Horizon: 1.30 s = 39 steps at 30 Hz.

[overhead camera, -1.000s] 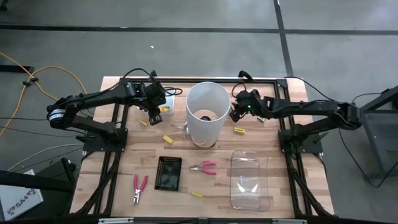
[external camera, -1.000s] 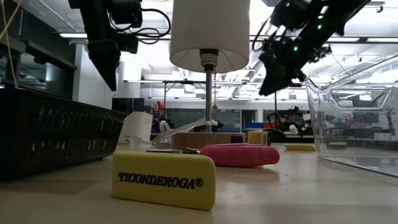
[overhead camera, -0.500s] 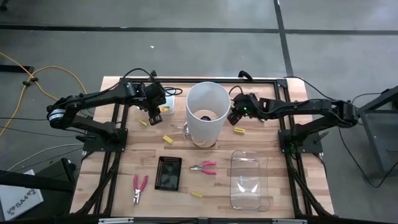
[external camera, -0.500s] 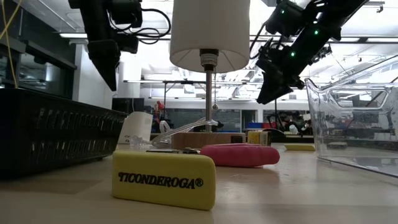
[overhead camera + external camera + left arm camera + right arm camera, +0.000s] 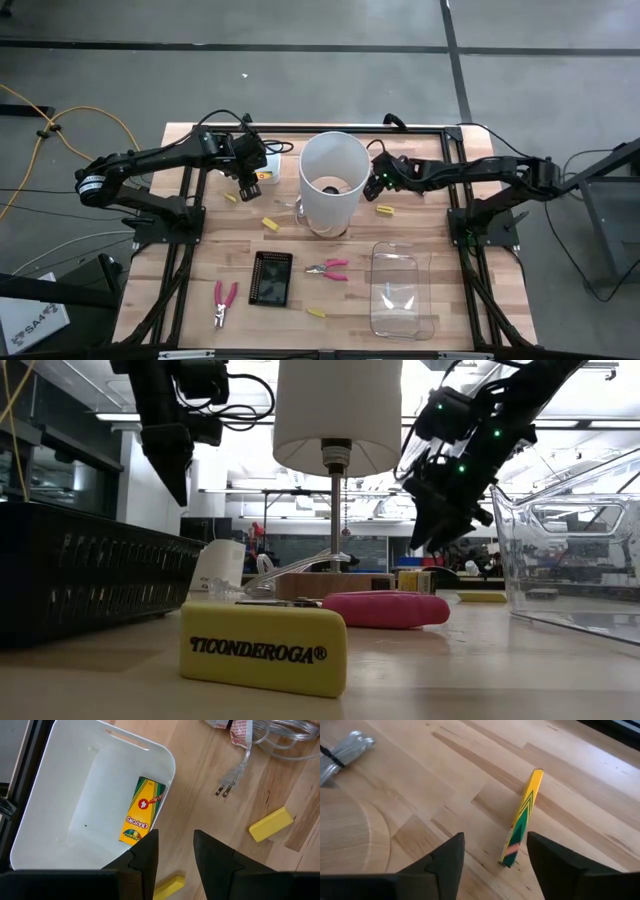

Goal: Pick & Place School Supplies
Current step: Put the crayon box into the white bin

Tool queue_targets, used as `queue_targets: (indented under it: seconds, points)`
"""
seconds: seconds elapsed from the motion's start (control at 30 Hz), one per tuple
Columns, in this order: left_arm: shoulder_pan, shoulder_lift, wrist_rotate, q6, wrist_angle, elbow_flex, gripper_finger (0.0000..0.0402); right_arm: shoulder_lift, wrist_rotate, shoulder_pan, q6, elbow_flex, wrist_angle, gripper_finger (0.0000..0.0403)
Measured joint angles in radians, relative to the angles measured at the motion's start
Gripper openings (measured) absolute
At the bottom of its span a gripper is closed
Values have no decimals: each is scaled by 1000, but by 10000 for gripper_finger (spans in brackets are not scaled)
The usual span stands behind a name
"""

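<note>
Your worktop [image 5: 440, 215] is pale butcher-block wood framed by black rails, standing on a grey concrete floor [image 5: 300, 60] with dark seams; a yellow cable [image 5: 60, 125] trails at 9 o'clock, and the low view looks into a bright workshop with ceiling lights. At the centre stands the tall white cylinder [image 5: 332, 180], a lamp shade on a thin stem. Your left gripper [image 5: 247, 187] hangs at about 10 o'clock over a white bin [image 5: 95, 785] that holds a crayon box [image 5: 142, 810]; its jaws stand slightly apart, empty. Your right gripper [image 5: 376, 182] hovers just beside the cylinder at 2 o'clock, jaws spread wide and empty, above a thin crayon-coloured box standing on edge [image 5: 522, 817]. Yellow erasers lie scattered: one [image 5: 385, 210] at 3 o'clock of the cylinder, two [image 5: 269, 223] at 9 o'clock, and one [image 5: 316, 312] near the front edge at 6 o'clock, marked TICONDEROGA in the low view. One pink-handled tool [image 5: 328, 267] lies at 6 o'clock, the other [image 5: 224, 302] at 7 o'clock. A black mesh tray [image 5: 271, 277] sits between them, and a clear plastic bin [image 5: 402, 290] rests at 5 o'clock.
</note>
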Motion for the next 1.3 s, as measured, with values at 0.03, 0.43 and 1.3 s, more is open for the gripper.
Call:
queue_targets:
  seconds: [0.03,0.43,1.3]
  points:
    - [0,0,0,0,0,0,117,0,1,0,0,0,0,211]
    - [0,0,0,0,0,0,117,39,29,3,48,0,-16,207]
    - [0,0,0,0,0,0,117,148,66,-6,70,0,26,167]
